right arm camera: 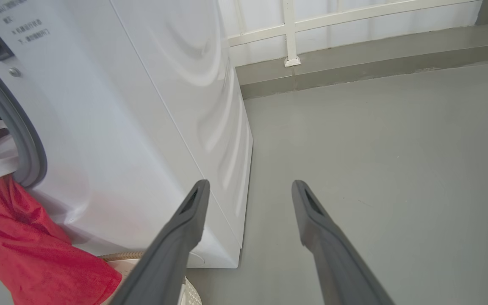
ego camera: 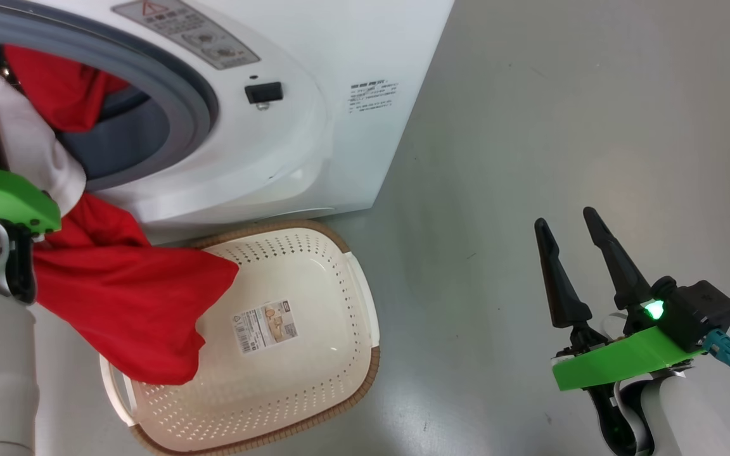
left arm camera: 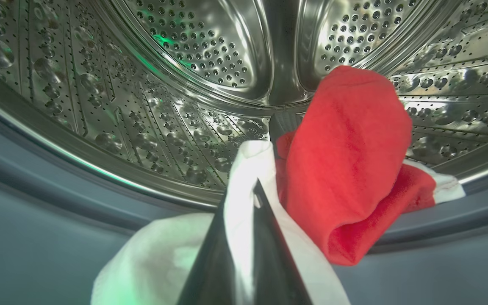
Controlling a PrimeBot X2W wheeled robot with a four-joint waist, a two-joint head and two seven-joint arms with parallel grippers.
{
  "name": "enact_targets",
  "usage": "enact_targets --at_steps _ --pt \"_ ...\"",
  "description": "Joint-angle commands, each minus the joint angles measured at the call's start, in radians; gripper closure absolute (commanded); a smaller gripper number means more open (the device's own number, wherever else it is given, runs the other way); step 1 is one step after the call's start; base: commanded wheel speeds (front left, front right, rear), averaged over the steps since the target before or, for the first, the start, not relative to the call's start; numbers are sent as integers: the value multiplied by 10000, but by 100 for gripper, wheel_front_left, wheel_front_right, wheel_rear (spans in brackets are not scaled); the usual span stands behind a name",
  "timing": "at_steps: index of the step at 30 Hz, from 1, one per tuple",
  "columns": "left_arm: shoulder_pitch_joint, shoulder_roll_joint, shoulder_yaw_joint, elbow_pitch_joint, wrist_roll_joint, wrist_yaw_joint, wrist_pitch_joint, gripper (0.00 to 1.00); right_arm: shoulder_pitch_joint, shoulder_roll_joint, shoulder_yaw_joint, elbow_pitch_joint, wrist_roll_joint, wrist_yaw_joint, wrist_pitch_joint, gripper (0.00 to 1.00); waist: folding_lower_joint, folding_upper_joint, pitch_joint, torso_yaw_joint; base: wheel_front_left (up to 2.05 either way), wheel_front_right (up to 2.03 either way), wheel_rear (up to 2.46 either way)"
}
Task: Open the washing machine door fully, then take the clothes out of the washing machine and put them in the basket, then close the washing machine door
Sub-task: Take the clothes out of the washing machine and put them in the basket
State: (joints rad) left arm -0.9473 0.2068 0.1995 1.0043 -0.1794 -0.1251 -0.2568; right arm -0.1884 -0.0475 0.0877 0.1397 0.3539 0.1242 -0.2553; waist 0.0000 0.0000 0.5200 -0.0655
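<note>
Closest up, our left tool point(left arm camera: 247, 191) is pinched tight on the white bit of the clothes point(ego camera: 124, 297). They spill out of the washing machine point(ego camera: 339, 50) over its grey ring point(ego camera: 197, 88), red tail dangling onto the basket point(ego camera: 314, 373). Our right tool point(ego camera: 566, 218) hangs spread wide, well off to the side. We'd pull out gently so nothing snags, then let go over the basket's middle.

Looks like a plain lab or test room set up as a laundry corner, going by the white front-loading washing machine point(ego camera: 339, 63) on a smooth grey floor point(ego camera: 561, 126), the cream perforated basket point(ego camera: 371, 380) before it, and white framed wall panels point(right arm camera: 354, 25) above a grey skirting point(right arm camera: 354, 63).
</note>
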Motion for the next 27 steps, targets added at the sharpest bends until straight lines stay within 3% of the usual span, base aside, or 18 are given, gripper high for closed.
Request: enact_targets --at_steps 1,10,27 --pt "-9 483 84 -248 -120 -51 -49 100 -65 -27 216 -267 27 65 -65 0 0 0 -7 12 0 0 0" --pt "751 157 -433 -1672 -1087 -54 -49 100 -3 -27 120 -245 14 65 -65 0 0 0 -135 180 0 0 0" --pt "4103 -499 -978 -5317 -1953 -55 -49 100 205 -27 8 -113 -96 65 -65 0 0 0 -729 525 0 0 0"
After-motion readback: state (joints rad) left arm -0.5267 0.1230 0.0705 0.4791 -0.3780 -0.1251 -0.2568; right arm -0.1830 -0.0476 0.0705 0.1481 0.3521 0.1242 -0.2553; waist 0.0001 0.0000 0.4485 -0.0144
